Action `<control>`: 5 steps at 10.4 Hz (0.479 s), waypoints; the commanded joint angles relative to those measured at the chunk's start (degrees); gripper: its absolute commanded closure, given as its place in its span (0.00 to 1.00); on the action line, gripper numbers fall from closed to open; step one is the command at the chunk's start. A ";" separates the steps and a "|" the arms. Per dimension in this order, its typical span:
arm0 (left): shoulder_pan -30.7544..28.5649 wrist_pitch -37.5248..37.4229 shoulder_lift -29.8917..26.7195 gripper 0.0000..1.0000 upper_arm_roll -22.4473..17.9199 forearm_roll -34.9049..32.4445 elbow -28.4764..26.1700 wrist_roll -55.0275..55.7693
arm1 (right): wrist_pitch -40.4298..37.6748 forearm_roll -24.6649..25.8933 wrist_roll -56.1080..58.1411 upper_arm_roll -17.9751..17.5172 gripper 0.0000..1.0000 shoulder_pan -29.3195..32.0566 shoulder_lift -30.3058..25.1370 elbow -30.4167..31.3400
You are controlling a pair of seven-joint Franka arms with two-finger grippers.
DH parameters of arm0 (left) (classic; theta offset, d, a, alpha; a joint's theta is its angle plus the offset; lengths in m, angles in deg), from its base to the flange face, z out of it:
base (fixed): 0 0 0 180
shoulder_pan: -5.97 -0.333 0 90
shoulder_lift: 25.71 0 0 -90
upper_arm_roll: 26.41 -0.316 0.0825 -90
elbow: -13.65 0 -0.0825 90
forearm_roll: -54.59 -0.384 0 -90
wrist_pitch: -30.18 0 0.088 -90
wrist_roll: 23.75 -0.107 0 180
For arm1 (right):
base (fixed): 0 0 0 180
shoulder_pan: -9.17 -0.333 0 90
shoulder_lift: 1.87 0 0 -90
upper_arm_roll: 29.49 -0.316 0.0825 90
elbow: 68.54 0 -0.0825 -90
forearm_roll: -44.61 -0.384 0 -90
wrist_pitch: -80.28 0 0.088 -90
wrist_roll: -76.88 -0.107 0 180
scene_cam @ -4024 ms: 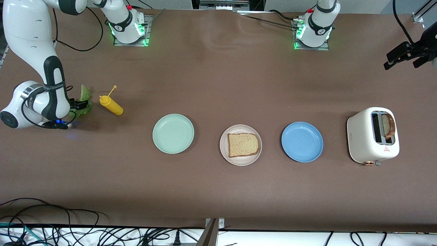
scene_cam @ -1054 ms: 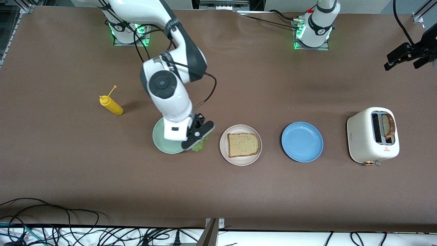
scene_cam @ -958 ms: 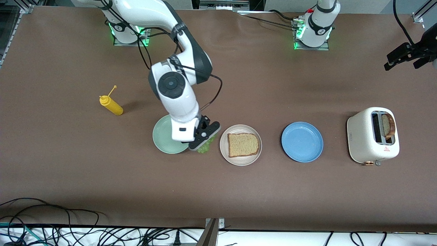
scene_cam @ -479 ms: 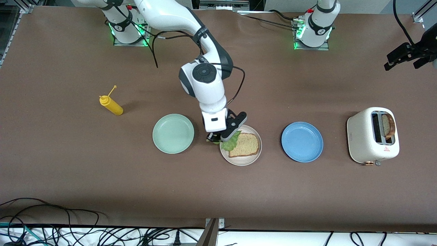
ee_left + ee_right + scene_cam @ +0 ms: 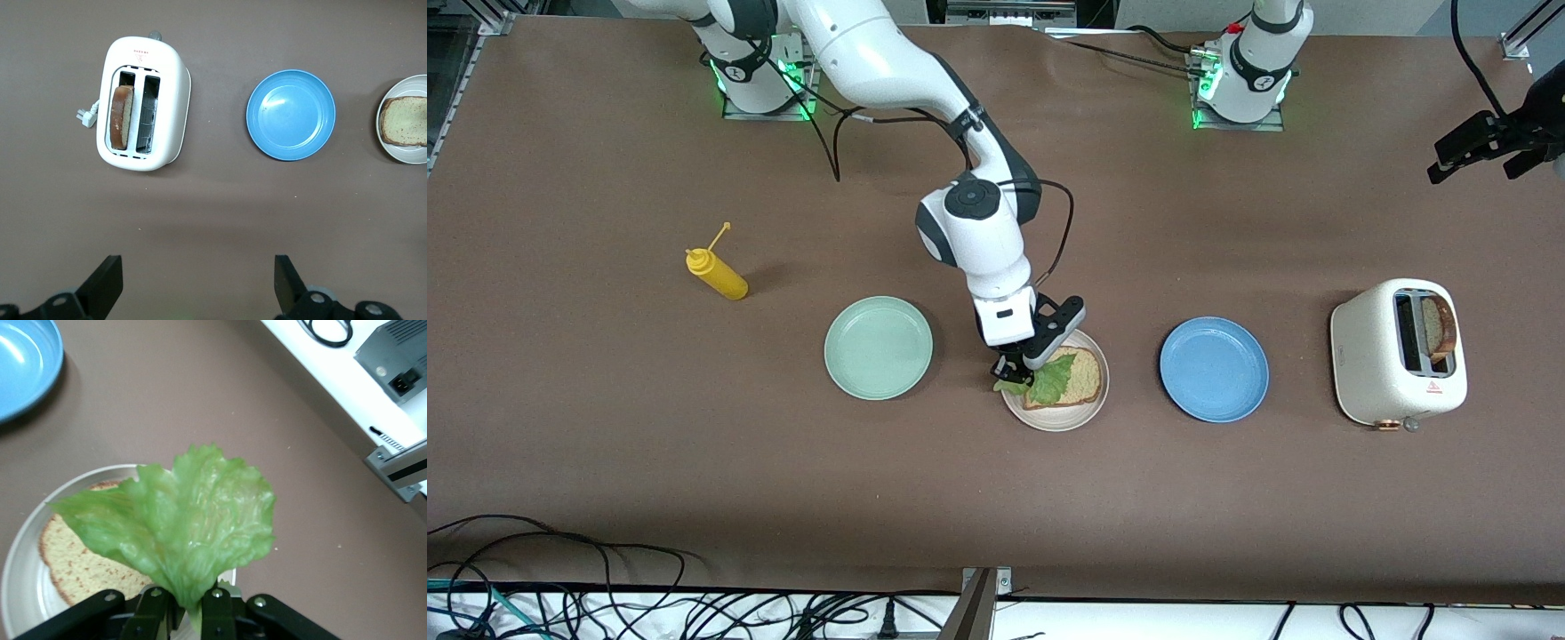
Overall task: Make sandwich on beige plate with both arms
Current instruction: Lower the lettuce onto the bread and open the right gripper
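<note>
Between right jaws, pinched lettuce leaf (image 5: 183, 520)

Lettuce leaf (image 5: 1052, 378) over beige plate (image 5: 1060, 420)

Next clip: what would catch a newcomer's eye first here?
The right tool, shut on a frilly lettuce leaf, dangles it over the bread slice on the beige plate. Toward the left arm's end of the table, a white toaster holds a second slice.

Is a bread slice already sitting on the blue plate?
No, the blue plate is bare; one bread slice lies on the beige plate.
</note>
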 commanded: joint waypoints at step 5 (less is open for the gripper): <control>-0.09 -1.24 0.56 0.00 0.40 -1.99 1.57 0.22 | 1.93 1.79 -5.85 -0.07 1.00 -2.13 2.20 -0.95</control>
